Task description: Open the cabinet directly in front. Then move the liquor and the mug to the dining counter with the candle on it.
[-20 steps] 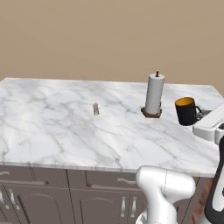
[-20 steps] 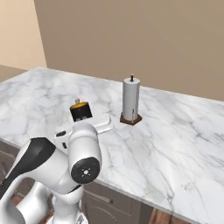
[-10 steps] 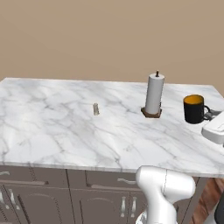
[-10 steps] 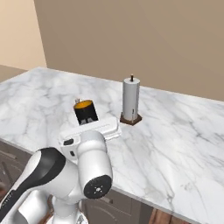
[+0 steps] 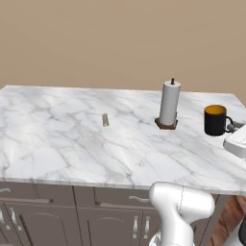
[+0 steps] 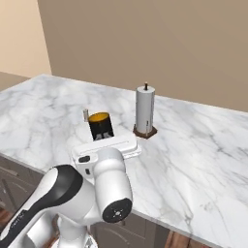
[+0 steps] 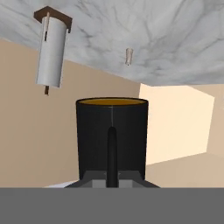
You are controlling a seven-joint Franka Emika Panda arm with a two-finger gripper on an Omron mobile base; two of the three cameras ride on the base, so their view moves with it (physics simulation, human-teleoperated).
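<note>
I hold the mug (image 7: 112, 138) by its side handle, my fingers (image 7: 112, 180) nearly closed around the thin loop. In the hand view the handle runs straight down the middle of the black wall toward the fingers, so the grip looks centred. The mug is upright in both base views, orange-yellow inside facing up; this handle grip keeps the body hanging forward of the hand.

Position: the mug (image 5: 215, 120) is over the right-hand part of the dining counter (image 5: 72, 144), near its right end. Its base hangs well above the marble. My judgement: this is the set-down step for the mug.

Surroundings: the paper-towel roll (image 5: 169, 103) on its brown base stands just to the left of the mug, apart from it. The candle (image 5: 105, 119) sits further left, well apart, near the middle of the counter. From the right base view the candle (image 6: 86, 115) shows just behind the mug (image 6: 100, 126); the roll (image 6: 145, 110) stands to the side.

Obstruction: nothing lies between the mug and the marble below it. The roll is the nearest thing to knock; a straight retreat toward the counter edge should avoid it.
</note>
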